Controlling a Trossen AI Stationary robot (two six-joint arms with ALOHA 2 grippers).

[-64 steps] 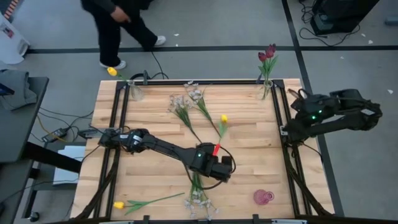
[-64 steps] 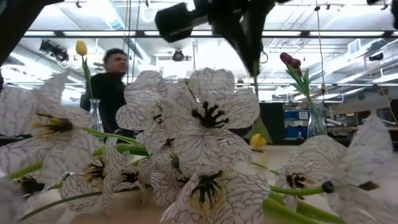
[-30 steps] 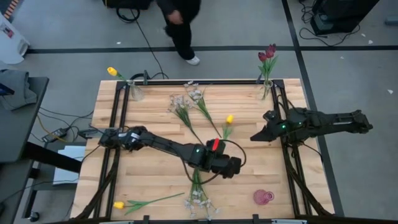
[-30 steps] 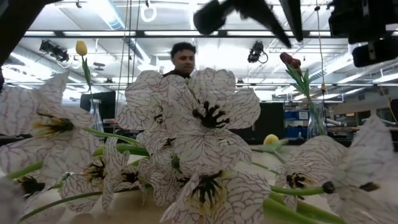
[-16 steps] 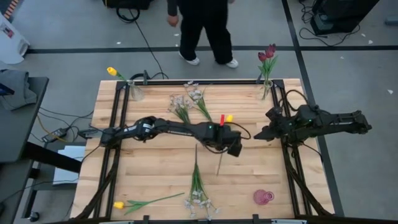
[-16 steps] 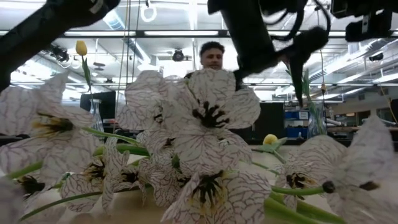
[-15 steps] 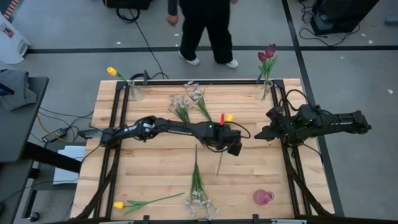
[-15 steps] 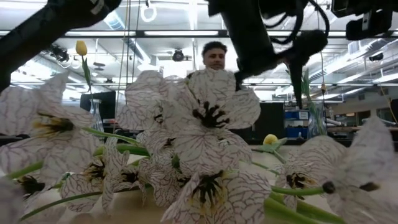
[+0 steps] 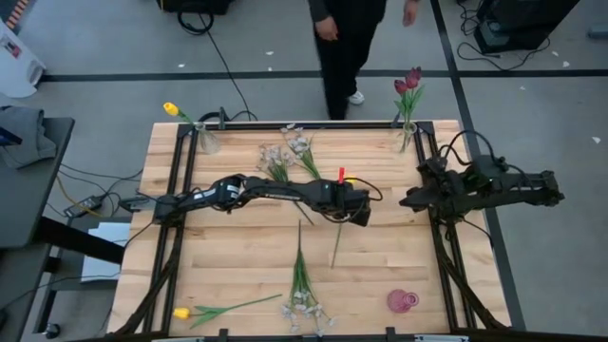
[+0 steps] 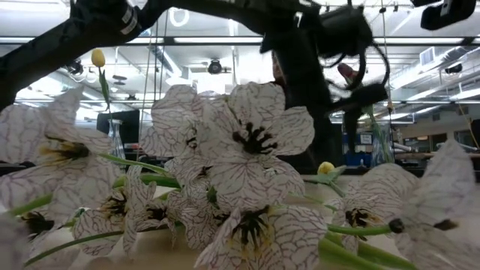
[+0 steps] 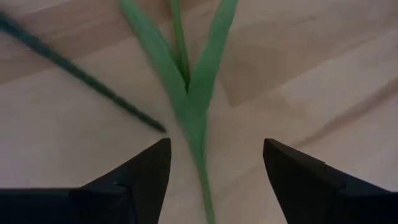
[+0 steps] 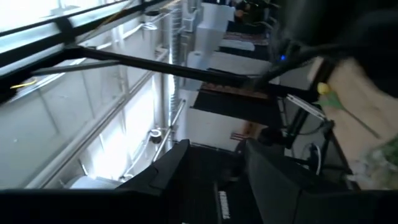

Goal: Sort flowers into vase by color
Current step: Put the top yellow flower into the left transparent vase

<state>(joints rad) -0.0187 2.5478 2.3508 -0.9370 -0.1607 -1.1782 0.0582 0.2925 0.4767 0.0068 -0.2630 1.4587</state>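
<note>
Our left claw (image 11: 214,180) gapes open at frame centre, the yellow tulip's stem (image 11: 194,121) lying loose between its fingers (image 11: 146,174) on the counter (image 11: 323,74).

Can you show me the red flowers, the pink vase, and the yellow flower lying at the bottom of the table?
red tulips (image 9: 410,81), high view, on the blooms.
pink vase (image 9: 402,301), high view, on its body.
yellow tulip (image 9: 180,313), high view, on the bloom.

Pale matt wood table (image 9: 237,256) with visible plank grain; clear glossy glass vases (image 9: 207,142); smooth plastic-looking green stem (image 11: 186,93); matt black fingers (image 11: 146,171); papery veined white petals (image 10: 255,142).
</note>
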